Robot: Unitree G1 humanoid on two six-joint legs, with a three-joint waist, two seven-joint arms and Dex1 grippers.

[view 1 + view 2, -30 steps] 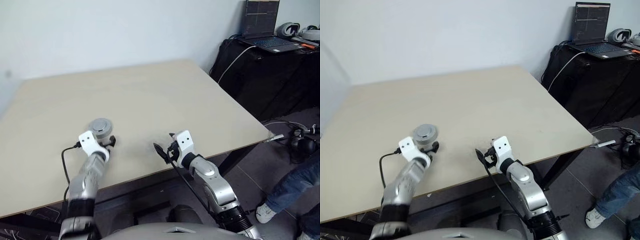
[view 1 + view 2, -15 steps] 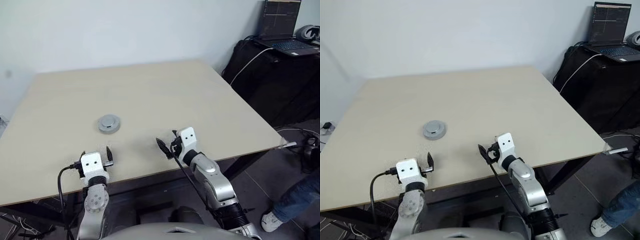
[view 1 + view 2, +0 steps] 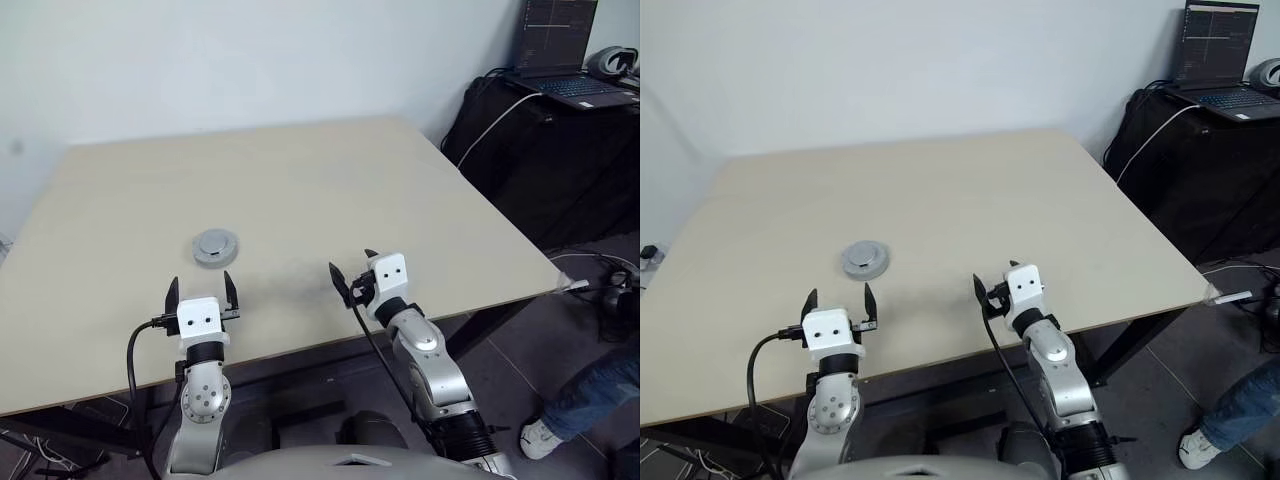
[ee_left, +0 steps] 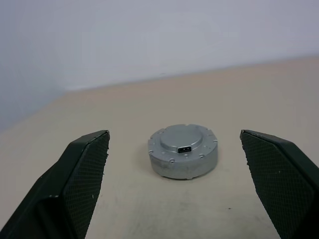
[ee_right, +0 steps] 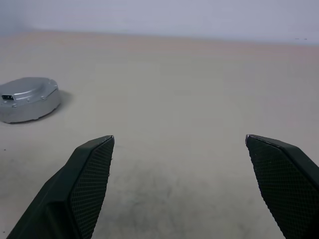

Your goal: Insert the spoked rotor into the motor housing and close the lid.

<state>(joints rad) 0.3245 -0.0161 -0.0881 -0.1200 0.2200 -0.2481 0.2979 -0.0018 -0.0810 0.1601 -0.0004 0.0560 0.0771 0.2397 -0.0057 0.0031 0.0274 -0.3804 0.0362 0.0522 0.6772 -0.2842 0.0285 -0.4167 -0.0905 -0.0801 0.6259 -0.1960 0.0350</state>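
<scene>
Lid (image 4: 183,142), silver-grey with a raised round middle and a small dark slot, sits closed on the round housing on the pale worktop (image 3: 400,200), ahead of left gripper (image 3: 200,290). Both grippers' jaws stand wide open, empty; right gripper (image 3: 350,272) is well apart.

Motor housing (image 4: 183,158) interior, hidden under the closed lid (image 4: 183,138).

One lid (image 3: 216,246) (silver-grey), one table (image 3: 330,190), one laptop (image 3: 560,50).
</scene>
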